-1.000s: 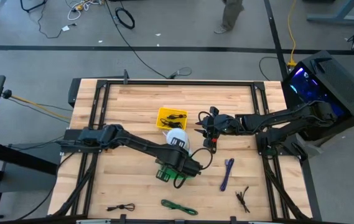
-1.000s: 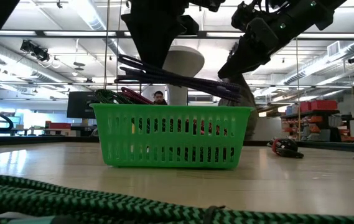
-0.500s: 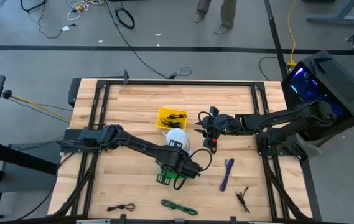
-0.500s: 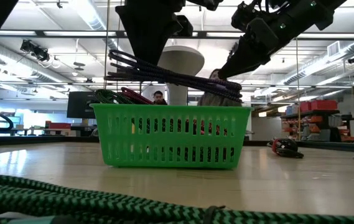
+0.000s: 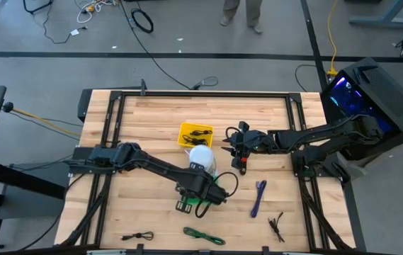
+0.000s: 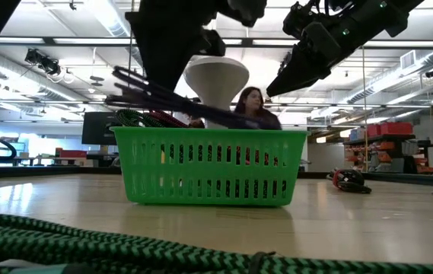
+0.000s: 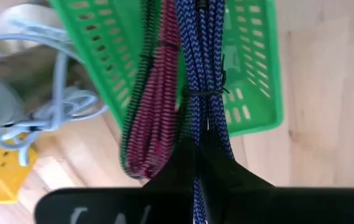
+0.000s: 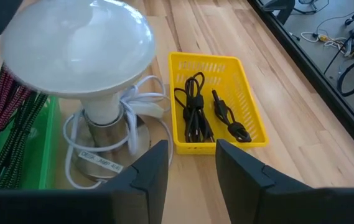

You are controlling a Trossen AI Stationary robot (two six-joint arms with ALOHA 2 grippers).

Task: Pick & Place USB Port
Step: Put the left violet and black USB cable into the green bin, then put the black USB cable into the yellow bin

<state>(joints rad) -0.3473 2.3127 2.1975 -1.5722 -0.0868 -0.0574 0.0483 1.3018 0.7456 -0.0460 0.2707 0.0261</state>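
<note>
USB port (image 5: 243, 163) lies on the table, right at 6 o'clock from the right gripper (image 8: 192, 155), whose fingers are spread apart with nothing between them. The low view shows it as a small black and red lump at 3 o'clock from the green basket (image 6: 208, 175). The left wrist view shows the left gripper (image 7: 198, 146) pinching a purple strap (image 7: 201, 56) over the basket, beside a maroon strap (image 7: 155, 124). A white lamp (image 8: 77, 43) stands close by, with a yellow tray (image 8: 251, 118) at its 12 o'clock.
</note>
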